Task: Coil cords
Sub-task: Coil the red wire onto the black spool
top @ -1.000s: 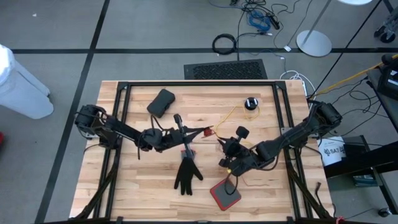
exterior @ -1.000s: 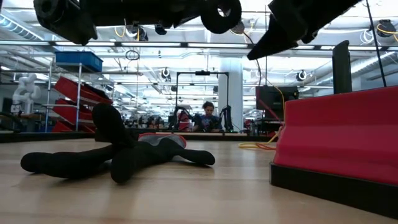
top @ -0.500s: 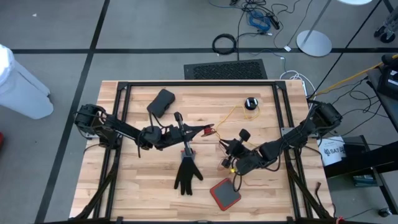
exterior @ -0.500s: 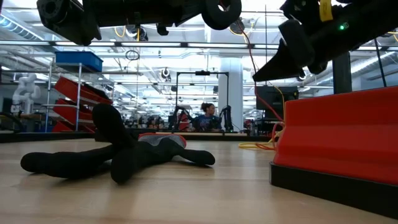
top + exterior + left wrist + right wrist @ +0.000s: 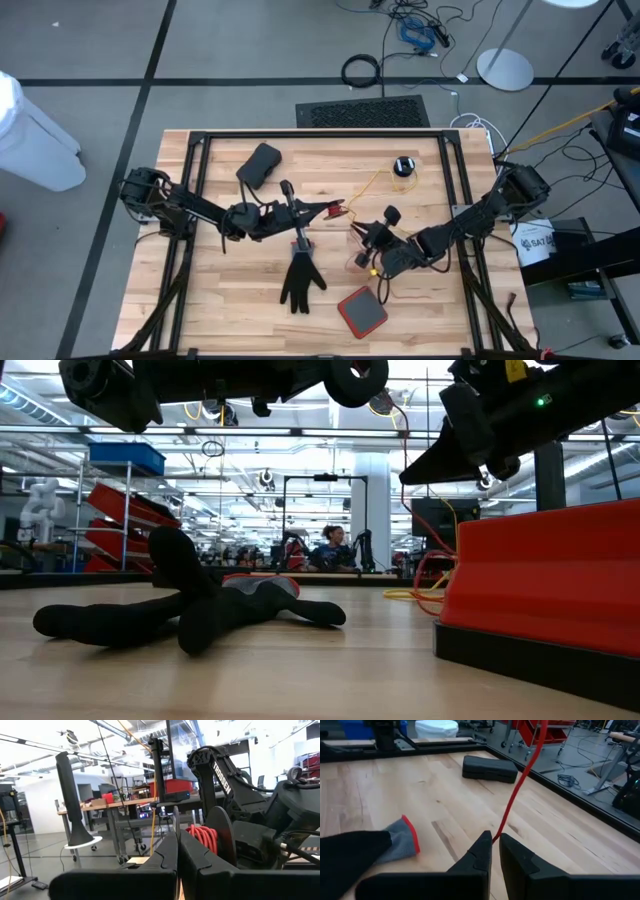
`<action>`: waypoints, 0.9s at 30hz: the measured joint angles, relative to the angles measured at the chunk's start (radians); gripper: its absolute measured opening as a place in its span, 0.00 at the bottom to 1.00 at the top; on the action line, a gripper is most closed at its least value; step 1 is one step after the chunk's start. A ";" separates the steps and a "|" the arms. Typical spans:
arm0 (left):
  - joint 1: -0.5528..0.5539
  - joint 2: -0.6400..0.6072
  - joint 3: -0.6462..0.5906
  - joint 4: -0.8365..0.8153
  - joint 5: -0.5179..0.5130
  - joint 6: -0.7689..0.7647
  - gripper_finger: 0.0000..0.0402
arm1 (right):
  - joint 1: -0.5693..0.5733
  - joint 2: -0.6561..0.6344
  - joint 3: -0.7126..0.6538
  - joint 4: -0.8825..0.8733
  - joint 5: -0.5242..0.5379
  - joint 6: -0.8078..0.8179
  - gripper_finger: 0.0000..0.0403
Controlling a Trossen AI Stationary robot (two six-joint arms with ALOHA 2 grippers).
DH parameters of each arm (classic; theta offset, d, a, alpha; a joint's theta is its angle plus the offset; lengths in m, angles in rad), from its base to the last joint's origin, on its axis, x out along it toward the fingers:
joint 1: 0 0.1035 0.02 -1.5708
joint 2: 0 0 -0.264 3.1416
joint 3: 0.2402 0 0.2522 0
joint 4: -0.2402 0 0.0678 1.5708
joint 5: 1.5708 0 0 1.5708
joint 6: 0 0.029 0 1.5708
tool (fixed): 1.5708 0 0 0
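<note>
The red case (image 5: 545, 585) is cut off by the low view's right edge.

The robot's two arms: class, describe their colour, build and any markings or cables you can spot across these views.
Both the left arm and right arm are dark, jointed and slim, with bulky round bases. White TROSSEN lettering runs along one link. Each ends in two flat black tapering fingers. A small green light glows on the right arm.

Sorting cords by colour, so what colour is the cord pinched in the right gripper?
Red; the cord shows best in the right wrist view.
</note>
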 joint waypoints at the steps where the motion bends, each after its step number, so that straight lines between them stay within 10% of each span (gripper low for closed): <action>1: 0.000 0.000 0.000 0.000 0.000 0.000 0.00 | -0.004 0.000 0.000 0.003 0.000 -0.001 0.05; 13: 0.031 0.000 -0.001 -0.001 -0.010 -0.016 0.00 | -0.124 0.189 0.069 0.213 -0.124 -0.007 0.00; 27: 0.040 0.003 -0.001 -0.139 -0.090 0.189 0.00 | -0.169 0.233 0.300 0.007 -0.215 -0.122 0.00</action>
